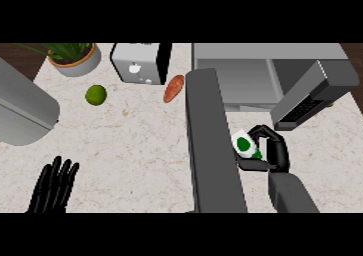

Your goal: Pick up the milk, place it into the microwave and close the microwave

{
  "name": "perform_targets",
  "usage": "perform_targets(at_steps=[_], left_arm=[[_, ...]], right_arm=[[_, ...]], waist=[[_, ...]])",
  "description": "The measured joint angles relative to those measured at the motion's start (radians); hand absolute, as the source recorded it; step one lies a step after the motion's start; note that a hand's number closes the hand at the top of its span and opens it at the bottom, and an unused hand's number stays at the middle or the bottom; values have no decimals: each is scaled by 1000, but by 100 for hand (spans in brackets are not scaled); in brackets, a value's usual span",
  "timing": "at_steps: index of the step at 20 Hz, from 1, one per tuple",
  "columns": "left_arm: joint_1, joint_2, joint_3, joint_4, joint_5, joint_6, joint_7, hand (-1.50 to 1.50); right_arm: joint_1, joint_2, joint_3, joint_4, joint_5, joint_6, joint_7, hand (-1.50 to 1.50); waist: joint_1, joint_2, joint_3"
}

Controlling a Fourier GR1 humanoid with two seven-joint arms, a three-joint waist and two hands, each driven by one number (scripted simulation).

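Observation:
The milk [243, 143] is a white carton with a green dot, held just right of the view's middle. My right hand [275, 154] curls round it, and its fingers hide much of the carton. The carton hangs over the counter in front of the microwave [247, 75], which stands at the back right with its cavity showing. Its door [311, 97] is swung open on the left, towards me. My left hand [55, 186] rests open near the lower left edge, fingers up.
The microwave door, a long dark grey upright slab [212, 145], crosses the middle, just left of the milk. At the back stand a potted plant [73, 57] and a toaster [142, 62]. A lime [96, 94] and a carrot [173, 88] lie on the counter [132, 150]. A grey rounded object [18, 107] fills the left edge.

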Motion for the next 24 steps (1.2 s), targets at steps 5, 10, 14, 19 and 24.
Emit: perform_targets(at_steps=[5, 10, 14, 19, 24], left_arm=[[4, -6, 13, -3, -2, -10, 7, -150], [-9, -11, 38, 21, 2, -32, 8, -150], [-30, -21, 53, 38, 6, -43, 14, -150], [-22, -8, 73, 27, 14, -69, 16, -150], [-25, -17, 61, 16, 7, -74, 25, -150]], right_arm=[[0, 13, 72, -117, -20, -103, 97, 150], [-67, 4, 78, -120, -15, -174, 176, 150], [-161, -15, 74, -60, 4, -228, 238, 150], [-281, -52, 76, 78, 58, -312, 293, 150], [-393, -104, 62, 222, 101, -398, 325, 150]], waist=[[0, 0, 0], [4, 2, 0], [8, 4, 1], [20, 8, 1], [38, 16, 2]])
